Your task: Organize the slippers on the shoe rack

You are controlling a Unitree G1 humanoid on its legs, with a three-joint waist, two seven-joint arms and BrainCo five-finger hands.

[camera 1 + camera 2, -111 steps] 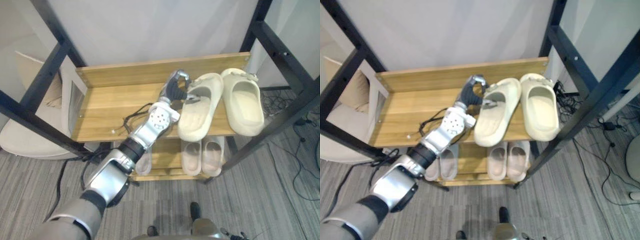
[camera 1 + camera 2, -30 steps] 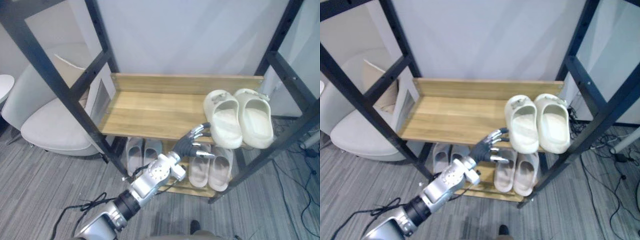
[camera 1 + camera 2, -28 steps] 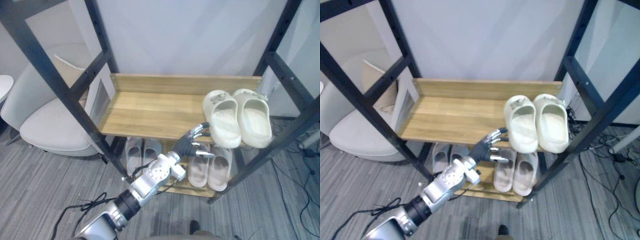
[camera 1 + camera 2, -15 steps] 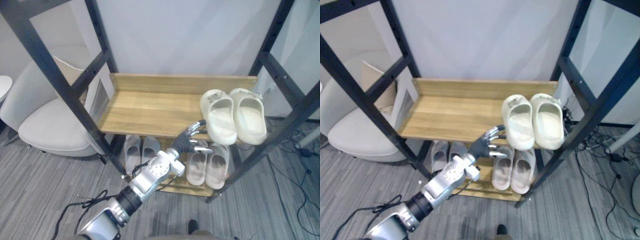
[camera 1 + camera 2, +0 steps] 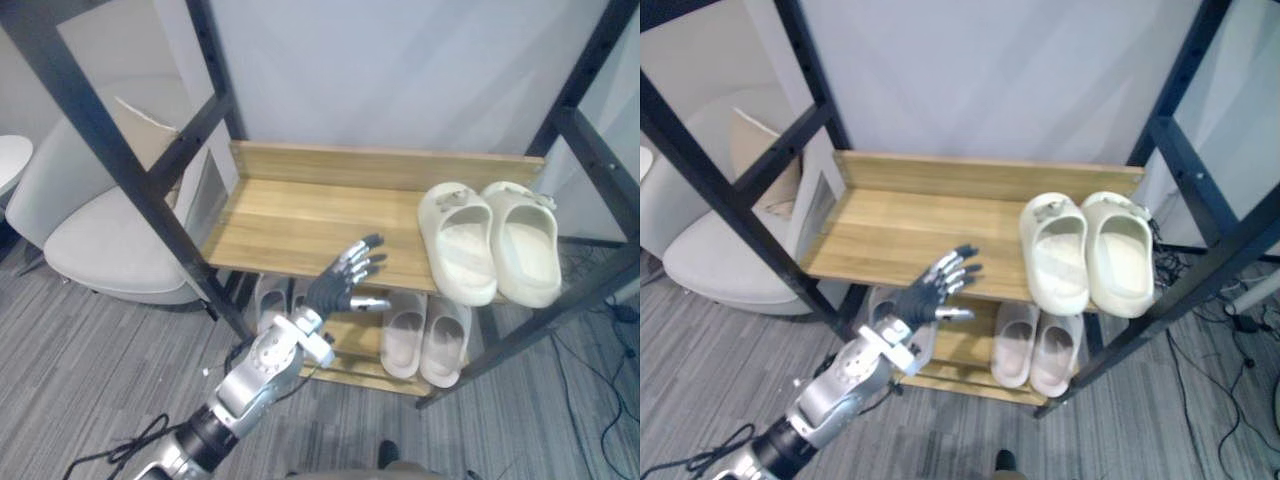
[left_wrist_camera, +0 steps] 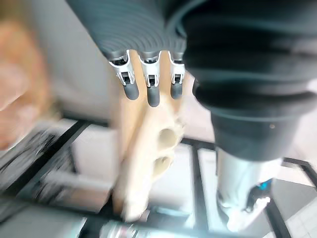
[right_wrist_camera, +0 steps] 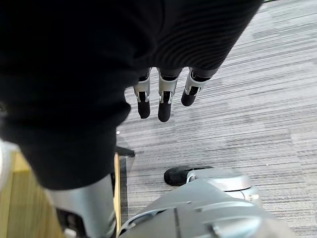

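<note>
Cream slippers (image 5: 458, 258) sit paired at the right end of the top shelf of the shoe rack (image 5: 300, 215). The left hand (image 5: 338, 285) hovers empty in front, fingers spread; the right hand (image 7: 163, 94) hangs loose-fingered above carpet (image 7: 257, 99).

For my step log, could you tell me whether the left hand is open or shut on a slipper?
Open: the left hand is spread and empty, apart from the cream slippers on the top shelf.

– Where's the pair (image 5: 457, 250) sitting?
– Top shelf (image 5: 290, 220), rt end. Another pair (image 5: 403, 335) is lying under it on the lower shelf (image 5: 958, 352), a third (image 5: 268, 295) further left. My L hand (image 5: 335, 290) is hovering at the front edge.
</note>
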